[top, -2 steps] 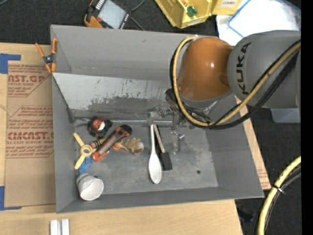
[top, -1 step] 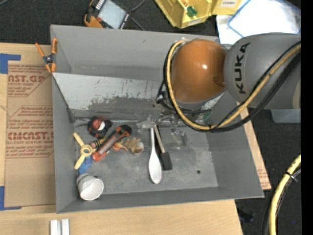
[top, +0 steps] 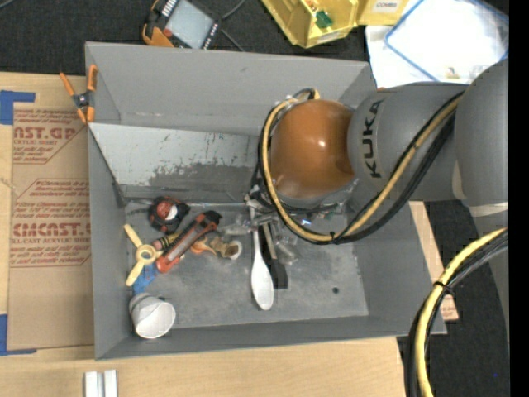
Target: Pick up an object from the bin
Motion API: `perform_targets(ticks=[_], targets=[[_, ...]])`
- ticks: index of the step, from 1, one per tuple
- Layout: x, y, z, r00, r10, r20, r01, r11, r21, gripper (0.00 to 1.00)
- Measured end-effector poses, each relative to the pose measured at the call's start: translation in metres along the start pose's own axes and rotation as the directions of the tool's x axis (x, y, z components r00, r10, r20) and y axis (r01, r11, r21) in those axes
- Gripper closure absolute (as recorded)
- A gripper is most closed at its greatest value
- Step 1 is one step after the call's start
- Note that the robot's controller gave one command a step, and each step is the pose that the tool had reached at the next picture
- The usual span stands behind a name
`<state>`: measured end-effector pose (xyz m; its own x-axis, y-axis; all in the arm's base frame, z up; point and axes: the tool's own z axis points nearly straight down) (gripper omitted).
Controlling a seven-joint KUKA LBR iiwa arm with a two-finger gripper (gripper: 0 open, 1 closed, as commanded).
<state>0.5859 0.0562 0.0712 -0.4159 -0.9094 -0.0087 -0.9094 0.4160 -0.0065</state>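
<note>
The thing nearest the tool is a white spoon (top: 262, 281). It lies on the bin floor just right of centre in the lower half of the frame, with its bowl toward the bottom edge and its handle running up under the wrist. The gripper (top: 274, 260) stands directly over that handle, below the orange cover (top: 307, 149) and against the spoon's right side. The wrist hides so much of it that we cannot tell whether it is open or closed, or whether it has the spoon. We judge the step in hand to be the grasp itself, and the handle is the part to take: it is narrow and straight, while the bowl is broad and rounded and would likely slip. We would want the jaws across the handle, one on each long side, low enough to catch a thin flat piece lying on metal yet not pressing hard into the floor. We would then lift straight up and keep the spoon level so it does not swing out. To the left, near the spoon but apart from it, a small brass-coloured piece (top: 224, 247) lies beside an orange-and-red tool (top: 185, 241). Past those we see a red-and-black round thing (top: 165, 212), a yellow cross-shaped piece (top: 140, 255) and a white cup (top: 154, 317) in the lower left corner of the bin (top: 165, 81). None of these crowd the spoon, so a clean vertical lift should disturb none of them, but a black object lies right against the spoon's right side.
</note>
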Motion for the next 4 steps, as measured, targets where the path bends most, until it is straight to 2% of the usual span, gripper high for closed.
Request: perform_targets(ticks=[1, 4], targets=[[-0.008, -0.004, -0.001, 0.957, -0.289, 0.007, 0.289, 0.957, 0.008, 1.00], [-0.009, -0.003, -0.018, 0.958, -0.287, 0.009, 0.287, 0.958, 0.007, 1.00]])
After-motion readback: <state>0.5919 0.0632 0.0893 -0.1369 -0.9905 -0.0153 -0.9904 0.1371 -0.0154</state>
